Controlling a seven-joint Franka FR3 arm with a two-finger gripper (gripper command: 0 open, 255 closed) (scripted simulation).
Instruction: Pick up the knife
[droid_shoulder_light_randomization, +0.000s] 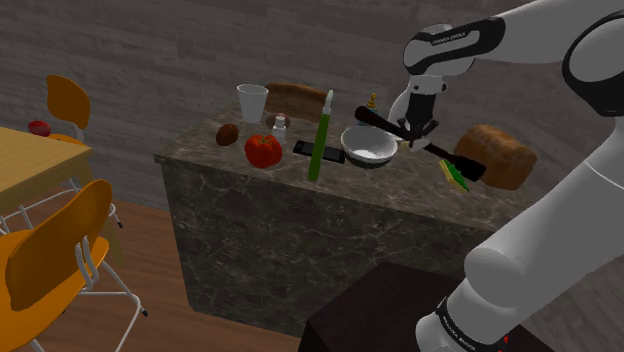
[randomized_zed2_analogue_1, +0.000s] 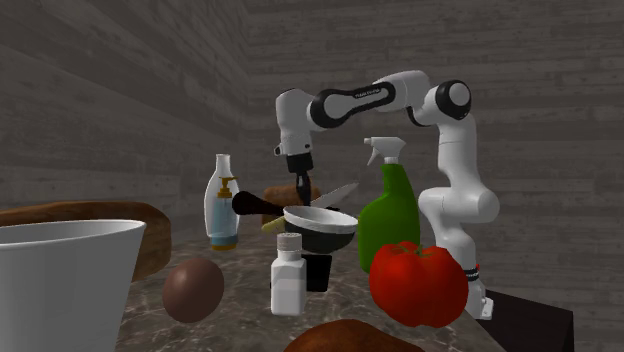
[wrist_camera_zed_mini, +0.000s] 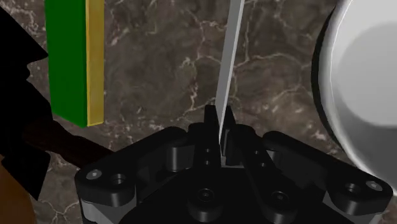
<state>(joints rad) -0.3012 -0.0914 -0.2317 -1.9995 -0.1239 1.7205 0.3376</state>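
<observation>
Knife (randomized_zed2_analogue_1: 262, 204) hangs roughly level just above the bowl (droid_shoulder_light_randomization: 368, 146) on the counter (droid_shoulder_light_randomization: 250, 165), pinched in the gripper (wrist_camera_zed_mini: 219, 119), whose fingers are closed on the thin blade close to the handle. It looks light and stiff, but the flat blade is slick and narrow, so it may pivot; a grip on the handle itself seems surer. Its handle is black and rounded, its blade pale grey and slim

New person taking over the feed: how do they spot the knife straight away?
On the dark marble counter, find the white bowl. Next to it the gripper clasps the knife, held up off the surface. Unlike the green bottle and the green-and-yellow sponge nearby, it is a thin grey blade with a black handle.
</observation>
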